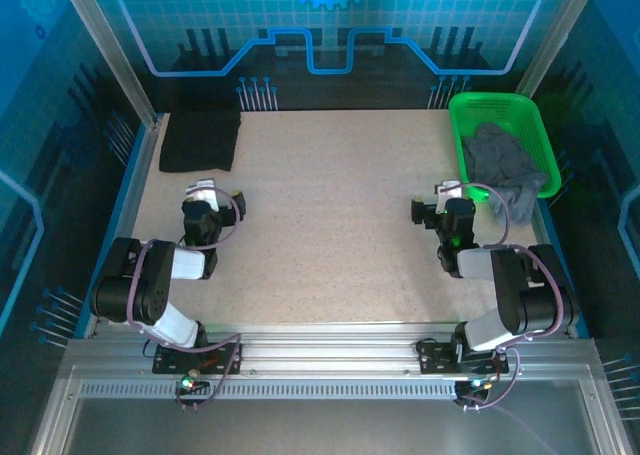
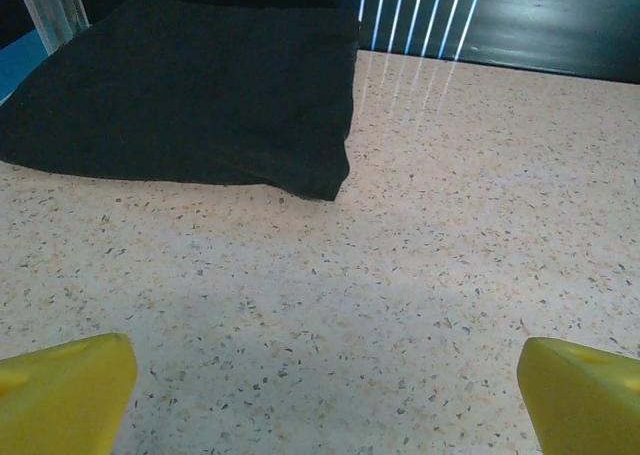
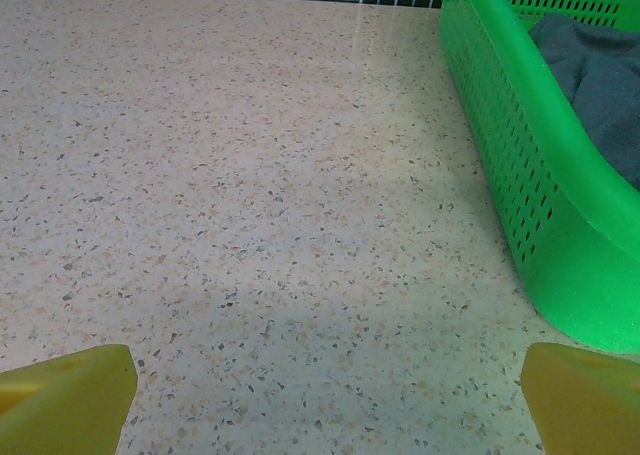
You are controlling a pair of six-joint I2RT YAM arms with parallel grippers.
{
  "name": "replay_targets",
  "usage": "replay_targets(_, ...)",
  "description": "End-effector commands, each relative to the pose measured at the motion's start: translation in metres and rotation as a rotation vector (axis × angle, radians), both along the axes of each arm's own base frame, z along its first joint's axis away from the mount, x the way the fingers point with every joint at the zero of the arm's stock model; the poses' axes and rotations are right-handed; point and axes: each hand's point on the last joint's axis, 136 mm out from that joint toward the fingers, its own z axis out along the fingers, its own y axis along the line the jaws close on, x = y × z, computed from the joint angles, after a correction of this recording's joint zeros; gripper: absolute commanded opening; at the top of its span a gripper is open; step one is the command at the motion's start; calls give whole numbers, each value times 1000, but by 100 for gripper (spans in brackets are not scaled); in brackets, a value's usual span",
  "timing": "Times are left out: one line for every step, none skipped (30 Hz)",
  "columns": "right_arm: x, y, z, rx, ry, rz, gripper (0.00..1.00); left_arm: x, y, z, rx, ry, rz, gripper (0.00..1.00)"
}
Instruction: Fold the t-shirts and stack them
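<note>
A black t-shirt (image 1: 200, 138) lies folded flat in the table's far left corner, and its near edge (image 2: 190, 95) fills the upper left of the left wrist view. A grey t-shirt (image 1: 505, 170) is crumpled inside the green basket, a bit of it (image 3: 598, 75) seen over the basket wall. My left gripper (image 1: 215, 197) stands open just in front of the black shirt, with bare table between its yellow fingertips (image 2: 65, 393). Open as well, my right gripper (image 1: 437, 203) hovers left of the basket, with nothing between its fingertips (image 3: 70, 400).
The green mesh basket (image 1: 478, 108) stands at the far right, its near wall (image 3: 560, 245) close beside my right gripper. A raised blue rim (image 1: 128, 190) runs along the table's left side. Speckled tabletop (image 1: 330, 215) stretches between the two arms.
</note>
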Motion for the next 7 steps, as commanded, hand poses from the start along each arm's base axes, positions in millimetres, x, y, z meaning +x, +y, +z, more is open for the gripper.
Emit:
replay_targets(7, 3, 10, -12, -35, 9, 100, -1, 0, 1, 23, 2, 3, 99)
replay_targets(7, 4, 9, -13, -31, 11, 100, -1, 0, 1, 24, 3, 3, 99)
replay_targets(7, 4, 9, -11, -30, 10, 100, -1, 1, 1, 24, 3, 4, 99)
replay_targets(7, 4, 9, -12, -30, 10, 100, -1, 1, 1, 24, 5, 4, 99)
replay_targets(7, 3, 9, -13, -31, 10, 100, -1, 1, 1, 23, 3, 5, 99)
replay_targets(7, 4, 9, -11, -32, 10, 100, -1, 1, 1, 23, 3, 4, 99)
replay_targets(6, 3, 9, -13, -32, 9, 100, -1, 1, 1, 24, 4, 5, 99)
